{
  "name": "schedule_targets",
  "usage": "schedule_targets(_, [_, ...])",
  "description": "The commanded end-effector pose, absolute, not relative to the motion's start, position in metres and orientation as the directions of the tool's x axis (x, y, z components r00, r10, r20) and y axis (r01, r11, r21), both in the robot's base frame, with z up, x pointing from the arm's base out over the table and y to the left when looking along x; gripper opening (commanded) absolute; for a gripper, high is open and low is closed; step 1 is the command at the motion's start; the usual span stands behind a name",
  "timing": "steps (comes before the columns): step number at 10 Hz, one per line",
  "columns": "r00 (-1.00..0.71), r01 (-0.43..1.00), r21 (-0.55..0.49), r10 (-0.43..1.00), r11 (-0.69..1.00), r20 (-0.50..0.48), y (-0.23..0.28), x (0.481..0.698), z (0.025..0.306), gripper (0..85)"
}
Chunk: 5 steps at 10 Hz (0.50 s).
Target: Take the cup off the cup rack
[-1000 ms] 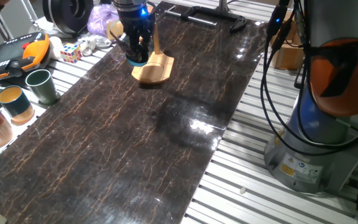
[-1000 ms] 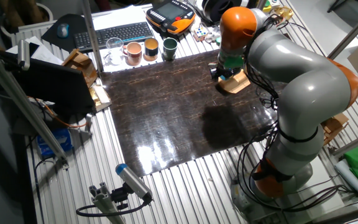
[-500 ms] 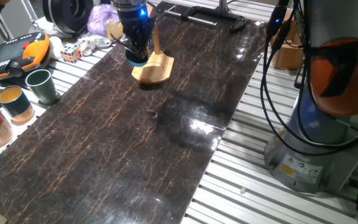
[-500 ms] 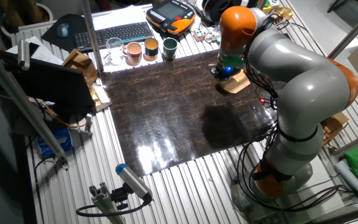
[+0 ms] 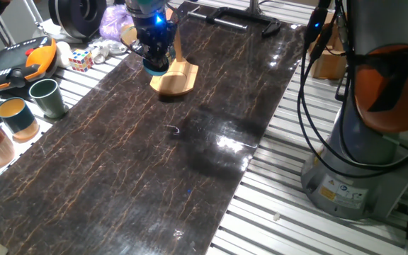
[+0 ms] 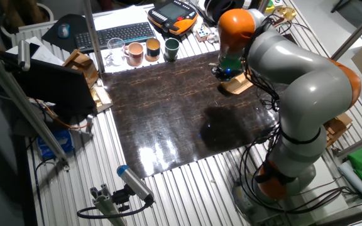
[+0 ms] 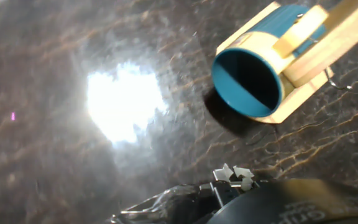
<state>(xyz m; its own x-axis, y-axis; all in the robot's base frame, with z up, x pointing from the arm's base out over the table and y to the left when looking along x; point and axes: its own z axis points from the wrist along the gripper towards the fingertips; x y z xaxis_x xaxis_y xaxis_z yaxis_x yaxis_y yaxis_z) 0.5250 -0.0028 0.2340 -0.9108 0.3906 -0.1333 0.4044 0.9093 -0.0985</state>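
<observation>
One cup (image 7: 248,74) is seen hung on the cup rack (image 5: 176,76), its teal mouth facing outward. The gripper (image 5: 154,62) is positioned just beside the rack; whether the fingers are apart cannot be told.

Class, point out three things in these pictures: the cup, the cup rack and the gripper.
cup (image 7: 247,78): hand view, on its teal inside.
cup rack (image 5: 178,79): one fixed view, on its flat wooden base.
gripper (image 5: 155,59): one fixed view, midway between the fingertips, just above the rack base.
</observation>
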Motion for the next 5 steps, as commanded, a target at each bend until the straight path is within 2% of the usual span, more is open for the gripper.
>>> schedule_targets(1, [-0.733, 0.679, -0.088, 0.665, 0.729, -0.145, -0.0051, 0.5268, 0.234, 0.7])
schedule_targets(5, [-0.547, 0.836, -0.091, 0.809, 0.541, -0.215, -0.0106, 0.5319, 0.2319, 0.7])
